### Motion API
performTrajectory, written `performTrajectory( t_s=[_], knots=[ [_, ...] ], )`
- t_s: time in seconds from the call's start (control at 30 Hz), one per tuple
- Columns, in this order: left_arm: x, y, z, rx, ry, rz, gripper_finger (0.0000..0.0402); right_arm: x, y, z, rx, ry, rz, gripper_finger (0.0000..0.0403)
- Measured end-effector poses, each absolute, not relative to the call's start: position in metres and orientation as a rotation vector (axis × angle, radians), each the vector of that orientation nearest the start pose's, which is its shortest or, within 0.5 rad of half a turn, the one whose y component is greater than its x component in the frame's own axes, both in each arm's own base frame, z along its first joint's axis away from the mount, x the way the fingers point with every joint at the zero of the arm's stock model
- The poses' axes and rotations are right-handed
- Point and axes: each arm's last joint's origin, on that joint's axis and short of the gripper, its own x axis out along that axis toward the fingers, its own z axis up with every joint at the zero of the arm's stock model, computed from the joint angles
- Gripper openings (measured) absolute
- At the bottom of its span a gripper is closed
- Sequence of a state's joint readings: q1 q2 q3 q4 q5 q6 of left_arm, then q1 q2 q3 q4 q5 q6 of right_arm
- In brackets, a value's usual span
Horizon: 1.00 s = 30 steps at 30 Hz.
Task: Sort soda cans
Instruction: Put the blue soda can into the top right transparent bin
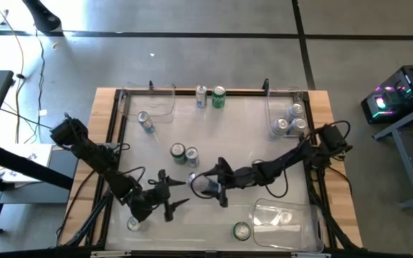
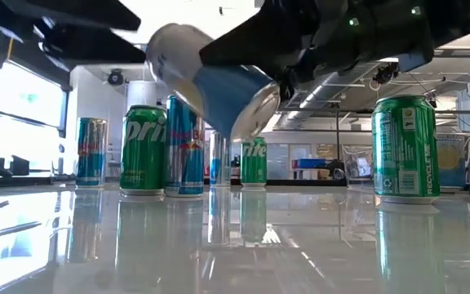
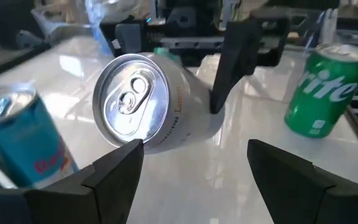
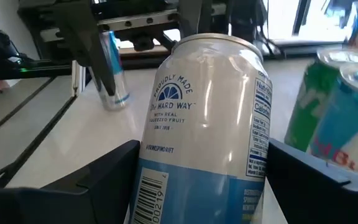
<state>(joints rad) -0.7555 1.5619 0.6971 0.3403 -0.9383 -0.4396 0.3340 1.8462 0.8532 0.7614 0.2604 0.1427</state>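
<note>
A white-and-blue soda can (image 1: pixel 203 186) hangs tilted above the table's middle, with my right gripper (image 1: pixel 214 188) shut on it. In the low view this can (image 2: pixel 206 77) is clear of the table. My left gripper (image 3: pixel 194 168) stands open just in front of the can's silver top (image 3: pixel 132 102); I cannot tell whether its finger touches the can. A green and a blue can (image 1: pixel 184 153) stand upright a little farther back. Two more cans (image 1: pixel 210 96) stand at the far edge. My right gripper pinches the white-and-blue can's blue lower body (image 4: pixel 157 186) between its two fingers (image 4: pixel 98 180), one on each side. It comes nearly level from the table's right. The can is lifted clear and tilted, its silver top (image 3: pixel 132 102) pointing up and toward my left gripper.
Clear bins stand at the far left (image 1: pixel 162 92), far right (image 1: pixel 272 107) and near right (image 1: pixel 303 215); the far right bin holds cans (image 1: pixel 290 122). A green can (image 1: pixel 242 231) and another can (image 1: pixel 133 224) stand near the front edge.
</note>
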Motion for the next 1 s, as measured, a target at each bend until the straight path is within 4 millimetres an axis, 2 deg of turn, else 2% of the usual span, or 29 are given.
performTrajectory(
  t_s=[0.2, 0.3, 0.43, 0.53, 0.63, 0.73, 0.9, 1.0],
  knots=[
    [0.225, -0.19, 0.203, -0.08, 0.252, 0.237, 0.0281, 0.352, 0.119, 0.169, 0.026, 0.124, 0.038, 0.0309],
    [0.218, -0.191, 0.216, -0.089, 0.238, 0.225, 0.0281, 0.356, 0.119, 0.164, 0.044, 0.06, 0.059, 0.0309],
    [0.207, -0.189, 0.23, -0.049, 0.236, 0.193, 0.0281, 0.359, 0.119, 0.153, 0.054, 0.054, 0.079, 0.0309],
    [0.201, -0.186, 0.237, 0.013, 0.242, 0.167, 0.0281, 0.359, 0.12, 0.152, 0.052, 0.056, 0.095, 0.0309],
    [0.197, -0.18, 0.245, -0.02, 0.242, 0.161, 0.0282, 0.359, 0.12, 0.152, 0.045, 0.055, 0.106, 0.0309],
    [0.198, -0.168, 0.247, -0.075, 0.285, 0.162, 0.0287, 0.359, 0.12, 0.153, 0.047, 0.052, 0.106, 0.0309],
    [0.21, -0.154, 0.238, -0.234, 0.423, 0.048, 0.0293, 0.36, 0.119, 0.154, 0.048, 0.04, 0.104, 0.0309],
    [0.216, -0.145, 0.234, -0.252, 0.449, 0.068, 0.0294, 0.36, 0.118, 0.154, 0.052, 0.043, 0.098, 0.0309]
  ],
)
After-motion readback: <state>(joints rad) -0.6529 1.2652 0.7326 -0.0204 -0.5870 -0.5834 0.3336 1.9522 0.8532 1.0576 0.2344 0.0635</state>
